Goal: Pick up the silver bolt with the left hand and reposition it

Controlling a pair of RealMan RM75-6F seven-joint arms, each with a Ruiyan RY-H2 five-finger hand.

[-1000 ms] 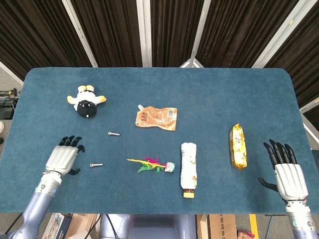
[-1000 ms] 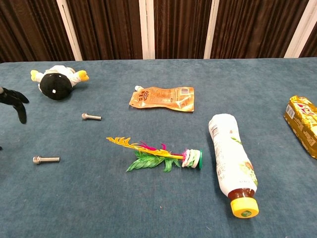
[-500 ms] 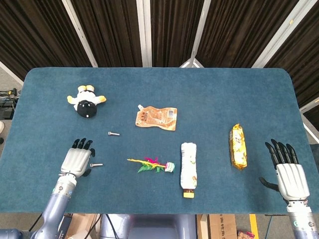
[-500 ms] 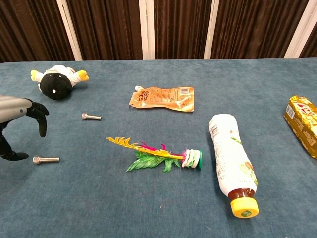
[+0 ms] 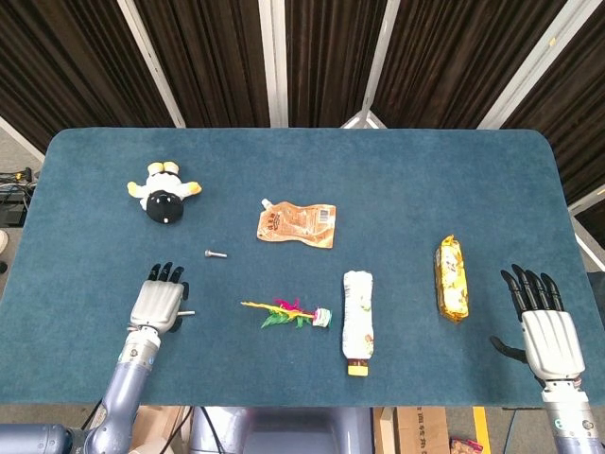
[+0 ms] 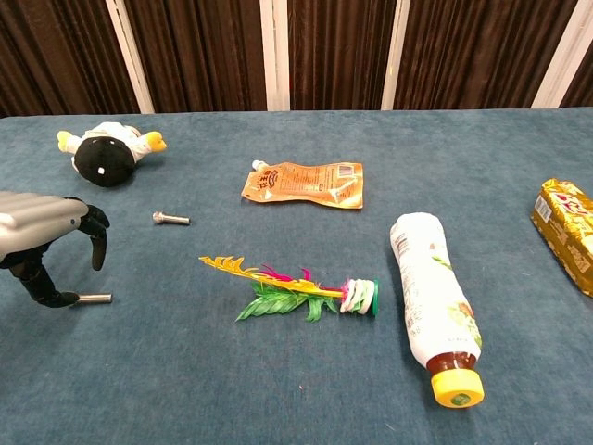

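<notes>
Left hand (image 5: 159, 303) has slid right since 1.0 s ago: it was well left of the near silver bolt (image 6: 93, 298), w/ a gap between; now it sits over the bolt's head end, so only the shank tip pokes out on its right side in head view. Chest view shows the thumb tip down at the bolt's left end, other fingers (image 6: 95, 243) curled above it, apart from the thumb; bolt lies flat on the counter (image 5: 397, 189), not lifted, same spot as before. Hand is partly spread, holding nothing, though contact w/ the bolt can't be told for sure.

Right hand (image 5: 544, 322) hasn't moved: near right corner, fingers straight and spread, empty.

Nothing else has shifted. Second bolt (image 5: 216, 253) lies farther back, right of the left hand. Plush toy (image 5: 164, 192) at far left. Orange pouch (image 5: 297, 225) near the middle. Feather toy (image 5: 286, 314) lies right of the near bolt, well apart. White bottle (image 5: 357, 314) w/ yellow cap pointing to the near edge, right of the feather toy. Yellow snack pack (image 5: 451, 276) between bottle and right hand
</notes>
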